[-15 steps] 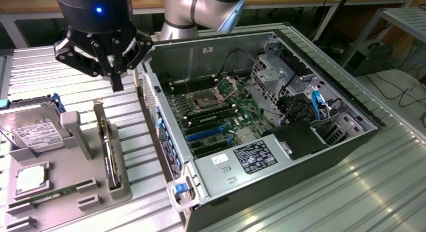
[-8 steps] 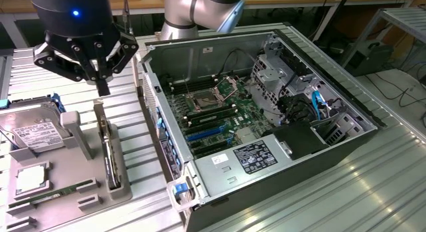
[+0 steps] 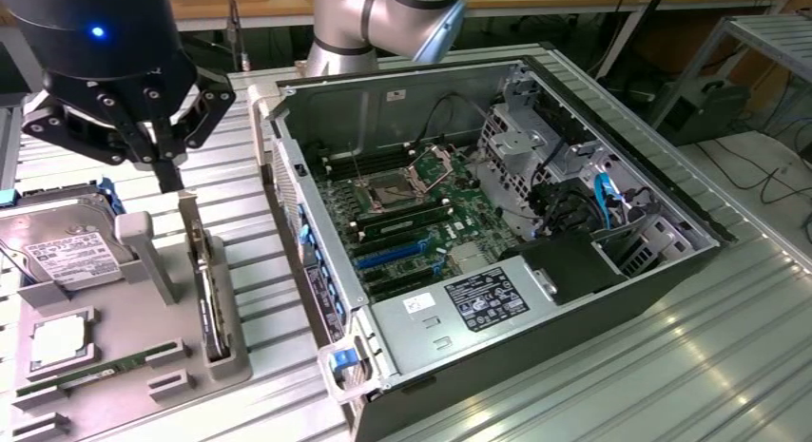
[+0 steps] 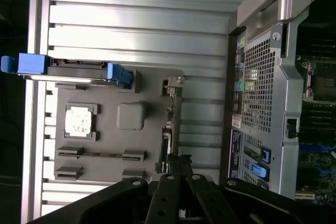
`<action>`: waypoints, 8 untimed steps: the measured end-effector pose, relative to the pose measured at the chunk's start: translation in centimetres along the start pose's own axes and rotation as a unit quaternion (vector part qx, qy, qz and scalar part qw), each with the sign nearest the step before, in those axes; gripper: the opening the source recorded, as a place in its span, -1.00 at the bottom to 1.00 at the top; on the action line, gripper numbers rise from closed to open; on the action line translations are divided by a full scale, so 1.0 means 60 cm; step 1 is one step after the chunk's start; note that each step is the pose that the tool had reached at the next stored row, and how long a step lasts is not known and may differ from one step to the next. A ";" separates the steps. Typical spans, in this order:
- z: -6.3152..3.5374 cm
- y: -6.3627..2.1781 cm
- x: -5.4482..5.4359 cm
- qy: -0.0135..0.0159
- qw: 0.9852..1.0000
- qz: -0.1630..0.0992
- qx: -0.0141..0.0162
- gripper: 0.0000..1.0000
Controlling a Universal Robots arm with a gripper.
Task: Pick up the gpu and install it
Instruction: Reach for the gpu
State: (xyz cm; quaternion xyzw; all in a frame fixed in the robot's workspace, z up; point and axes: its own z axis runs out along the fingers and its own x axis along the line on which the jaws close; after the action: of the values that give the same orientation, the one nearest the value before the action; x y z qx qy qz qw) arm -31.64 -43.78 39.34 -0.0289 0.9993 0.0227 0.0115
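grey tray (image 4: 107,140) holds chip (image 4: 80,120) | gpu (image 4: 167,148) upright on edge along tray's side nearest computer case (image 4: 262,87) | gripper (image 4: 179,161) closed, above gpu | blue-railed drive (image 4: 73,69) at tray's adjoining side

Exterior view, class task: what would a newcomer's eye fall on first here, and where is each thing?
The big open silver-and-black computer case takes up the middle, with its green motherboard laid bare inside. At the exterior view's upper left the black gripper hangs close above the gpu, a thin dark card standing on edge in a grey parts tray.
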 end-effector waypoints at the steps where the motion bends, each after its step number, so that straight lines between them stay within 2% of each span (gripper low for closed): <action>1: 0.000 -0.001 0.004 0.000 1.000 0.000 0.000 -0.79; 5: 0.000 -0.002 0.019 0.000 1.000 -0.002 0.000 -0.79; 8: 0.000 -0.003 0.021 0.000 1.000 -0.002 0.000 -0.79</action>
State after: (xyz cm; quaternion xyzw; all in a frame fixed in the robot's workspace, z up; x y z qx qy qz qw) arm -32.86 -44.00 39.33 -0.0313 0.9992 0.0229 0.0116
